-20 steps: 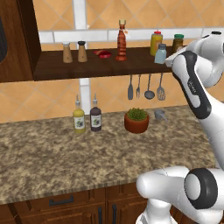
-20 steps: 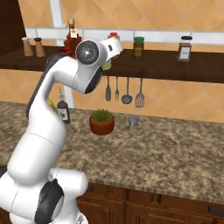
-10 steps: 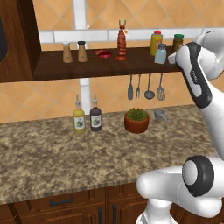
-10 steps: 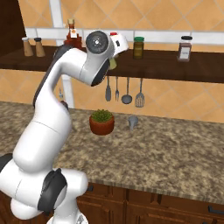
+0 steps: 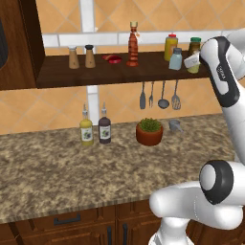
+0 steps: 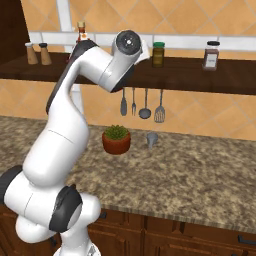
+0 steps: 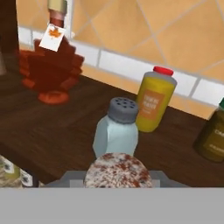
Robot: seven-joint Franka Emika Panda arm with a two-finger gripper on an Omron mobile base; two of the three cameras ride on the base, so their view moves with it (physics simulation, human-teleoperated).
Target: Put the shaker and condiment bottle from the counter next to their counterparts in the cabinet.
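Left base view: from left to right the cabinet (image 5: pixel 95 72) holds 2 brown shakers (image 5: pixel 80 56), the bottle (image 5: pixel 133 44) standing upright near mid-shelf, a yellow bottle (image 5: pixel 171 47), a grey shaker (image 5: pixel 175 59), and then the gripper (image 5: pixel 192 61) at the shelf's right end, in front of a green-lidded jar (image 5: pixel 194 45). The jaws are pinched on the shaker (image 7: pixel 117 165), which is carried at shelf height and appears not yet set down. The bottle is apart from the yellow bottle, with bare shelf between them, so its placement may be judged complete only loosely. For the step in hand, keep the shaker upright, bring it over bare shelf just beside the grey shaker, and lower it until its base is seated before parting the jaws. Avoid contact with the grey shaker and the yellow bottle behind it, since either could tip. The counter (image 5: pixel 48 167) below carries no task item. The hand view gives the alignment the base views lack: the shaker's speckled top sits low in centre, directly in front of the grey shaker. The right base view has the arm's elbow across the hand but adds a dark-capped jar (image 6: pixel 211 55) farther right.
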